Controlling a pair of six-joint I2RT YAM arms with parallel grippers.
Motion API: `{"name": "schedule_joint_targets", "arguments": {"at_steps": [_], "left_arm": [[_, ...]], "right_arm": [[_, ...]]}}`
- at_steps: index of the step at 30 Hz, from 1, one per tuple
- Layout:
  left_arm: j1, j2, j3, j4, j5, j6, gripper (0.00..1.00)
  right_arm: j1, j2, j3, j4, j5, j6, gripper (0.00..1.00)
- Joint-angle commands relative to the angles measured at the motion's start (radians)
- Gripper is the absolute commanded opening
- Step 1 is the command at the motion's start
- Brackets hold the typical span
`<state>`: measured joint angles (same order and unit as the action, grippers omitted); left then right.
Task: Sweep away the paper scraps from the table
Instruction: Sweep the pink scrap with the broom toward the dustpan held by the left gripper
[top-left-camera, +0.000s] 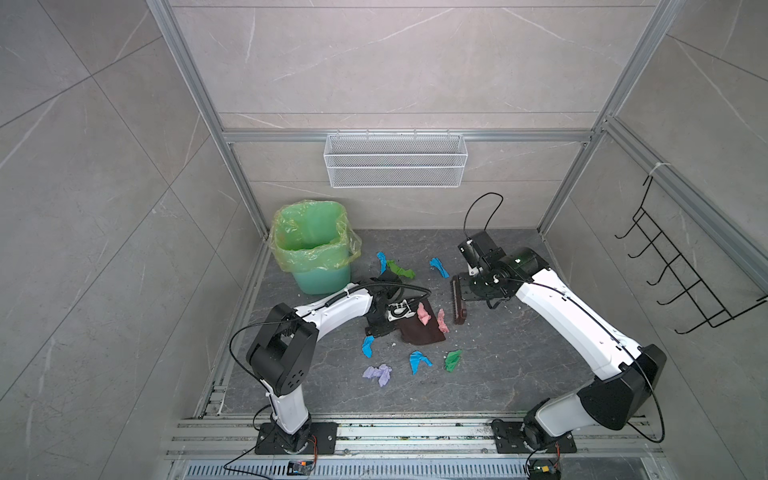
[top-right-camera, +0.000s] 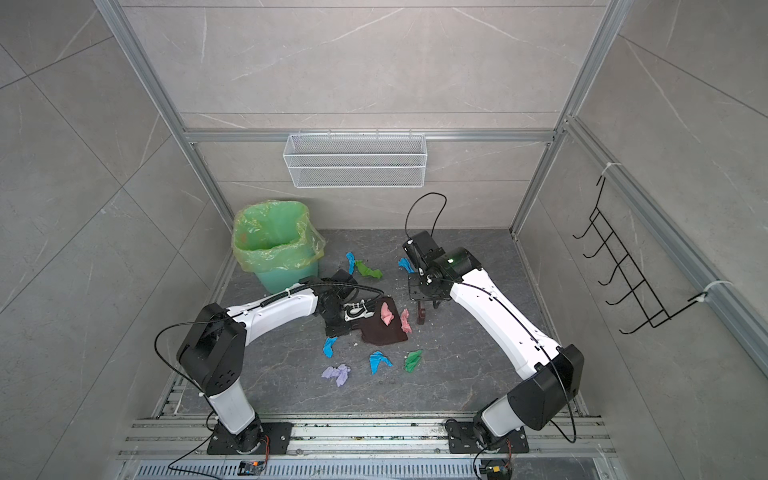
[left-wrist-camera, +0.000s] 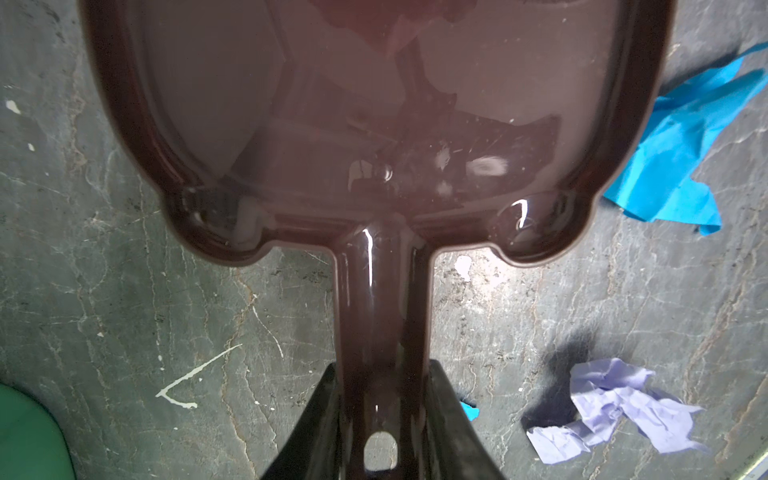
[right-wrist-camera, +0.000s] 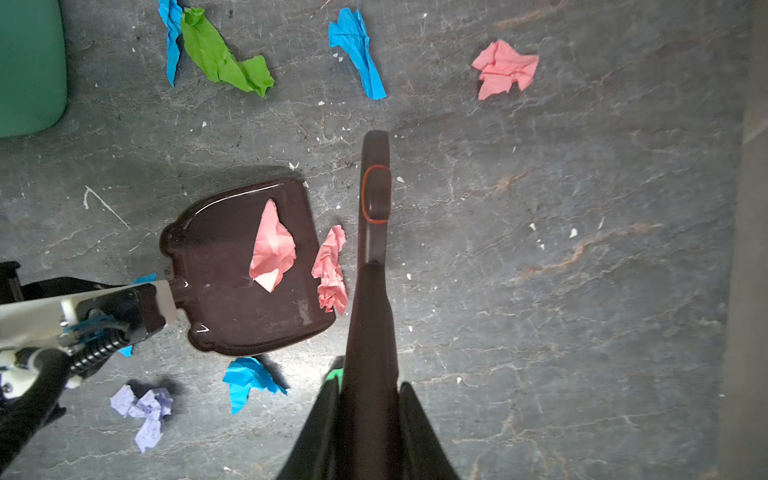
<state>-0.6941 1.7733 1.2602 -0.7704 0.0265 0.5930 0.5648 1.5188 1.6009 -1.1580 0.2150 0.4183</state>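
My left gripper (left-wrist-camera: 382, 374) is shut on the handle of a dark brown dustpan (left-wrist-camera: 374, 124) that lies on the table (top-left-camera: 519, 353). One pink scrap (right-wrist-camera: 272, 247) lies in the pan and another pink scrap (right-wrist-camera: 331, 270) rests at its lip. My right gripper (right-wrist-camera: 370, 386) is shut on a dark brown brush (right-wrist-camera: 374, 232) just right of that lip. Loose paper scraps lie around: blue (top-left-camera: 381, 262), green (top-left-camera: 401, 269) and blue (top-left-camera: 439, 267) at the back, blue (top-left-camera: 368, 346), blue (top-left-camera: 419, 360), green (top-left-camera: 453, 360) and lavender (top-left-camera: 379, 374) in front. A third pink scrap (right-wrist-camera: 505, 68) shows only in the right wrist view.
A green bin (top-left-camera: 311, 245) with a yellow-green liner stands at the back left, close to my left arm. A white wire basket (top-left-camera: 395, 160) hangs on the back wall and a black hook rack (top-left-camera: 681, 266) on the right wall. Tiny white crumbs dot the table.
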Motion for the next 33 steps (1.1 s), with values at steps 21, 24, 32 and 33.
{"name": "schedule_joint_targets", "arguments": {"at_steps": [21, 24, 32, 33], "left_arm": [[-0.013, 0.048, 0.000, 0.018, -0.012, -0.071, 0.00], [-0.014, 0.046, -0.010, 0.032, -0.015, -0.079, 0.00], [-0.013, 0.009, -0.043, 0.079, -0.001, -0.098, 0.00], [-0.013, 0.002, -0.048, 0.089, 0.002, -0.101, 0.00]], "right_arm": [[0.056, 0.130, -0.008, 0.014, -0.247, -0.145, 0.00], [0.071, 0.132, -0.007, 0.034, -0.295, -0.145, 0.00], [0.093, 0.100, -0.011, 0.064, -0.335, -0.158, 0.00], [0.093, 0.092, -0.006, 0.058, -0.319, -0.161, 0.00]]}}
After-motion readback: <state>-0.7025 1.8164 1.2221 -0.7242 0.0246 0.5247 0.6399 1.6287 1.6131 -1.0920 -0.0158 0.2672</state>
